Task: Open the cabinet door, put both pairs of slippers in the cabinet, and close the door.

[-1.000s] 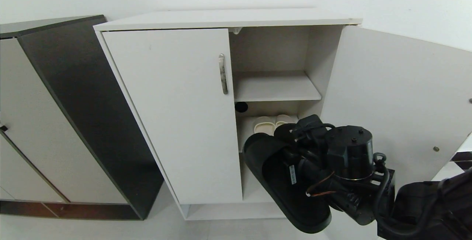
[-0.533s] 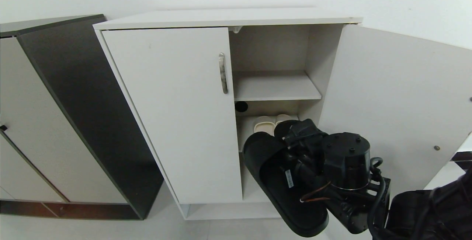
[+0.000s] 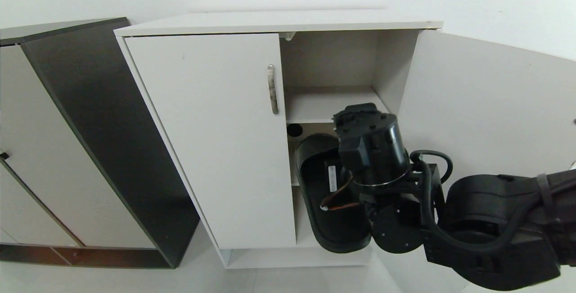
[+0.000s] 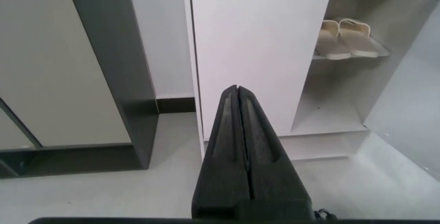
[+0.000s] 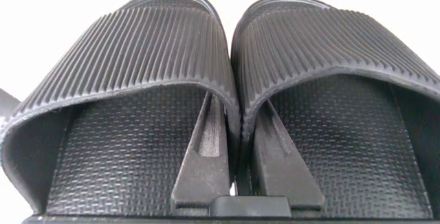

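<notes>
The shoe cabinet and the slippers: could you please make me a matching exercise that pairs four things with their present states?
Things:
1. black slippers
2. beige slippers
3. left cabinet door
4. right cabinet door

States:
A. swung open
B. lying inside the cabinet
C. shut
D. clamped by the right gripper

Pairs: 1-D, 2-B, 3-C, 4-A.
</notes>
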### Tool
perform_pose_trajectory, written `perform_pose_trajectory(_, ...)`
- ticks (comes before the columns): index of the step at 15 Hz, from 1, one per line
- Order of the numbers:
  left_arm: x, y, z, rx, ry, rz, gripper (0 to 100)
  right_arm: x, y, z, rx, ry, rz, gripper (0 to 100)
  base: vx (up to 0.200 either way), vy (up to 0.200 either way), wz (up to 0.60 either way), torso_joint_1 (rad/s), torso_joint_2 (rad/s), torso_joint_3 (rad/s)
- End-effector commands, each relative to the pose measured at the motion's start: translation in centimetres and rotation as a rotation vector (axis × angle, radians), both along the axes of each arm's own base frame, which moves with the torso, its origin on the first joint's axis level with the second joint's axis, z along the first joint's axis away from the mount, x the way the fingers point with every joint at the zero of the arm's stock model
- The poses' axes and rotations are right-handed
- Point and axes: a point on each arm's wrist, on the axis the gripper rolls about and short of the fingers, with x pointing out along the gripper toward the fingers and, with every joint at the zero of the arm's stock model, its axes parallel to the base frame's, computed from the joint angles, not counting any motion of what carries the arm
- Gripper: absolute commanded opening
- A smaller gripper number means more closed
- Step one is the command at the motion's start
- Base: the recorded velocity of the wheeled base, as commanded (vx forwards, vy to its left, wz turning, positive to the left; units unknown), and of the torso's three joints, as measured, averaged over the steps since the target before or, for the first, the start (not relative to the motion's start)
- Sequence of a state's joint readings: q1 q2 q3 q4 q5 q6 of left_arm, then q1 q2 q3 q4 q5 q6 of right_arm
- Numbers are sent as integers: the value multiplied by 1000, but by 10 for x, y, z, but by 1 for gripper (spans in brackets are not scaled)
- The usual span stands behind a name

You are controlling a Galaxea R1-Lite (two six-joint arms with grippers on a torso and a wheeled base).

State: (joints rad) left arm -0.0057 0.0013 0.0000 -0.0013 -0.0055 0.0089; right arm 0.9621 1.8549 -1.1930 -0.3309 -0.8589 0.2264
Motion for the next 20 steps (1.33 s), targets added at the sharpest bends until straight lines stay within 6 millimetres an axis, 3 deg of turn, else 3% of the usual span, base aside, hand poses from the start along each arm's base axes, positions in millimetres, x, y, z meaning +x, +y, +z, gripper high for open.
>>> perform_pose_trajectory(1, 0, 0, 0, 0, 0, 1, 0, -5, -3, 24, 64, -45, -2, 0, 0, 0, 0, 0, 0, 0)
perform_pose_trajectory(11, 0, 0, 0, 2, 0, 1, 0, 12, -5, 8, 28, -20, -47, 0, 0, 0, 0, 0, 0, 0)
perform_pose_trajectory(20, 0, 0, 0, 3, 0, -1, 0, 13, -6, 9, 39, -29, -51, 0, 200, 0, 0, 2, 1, 5)
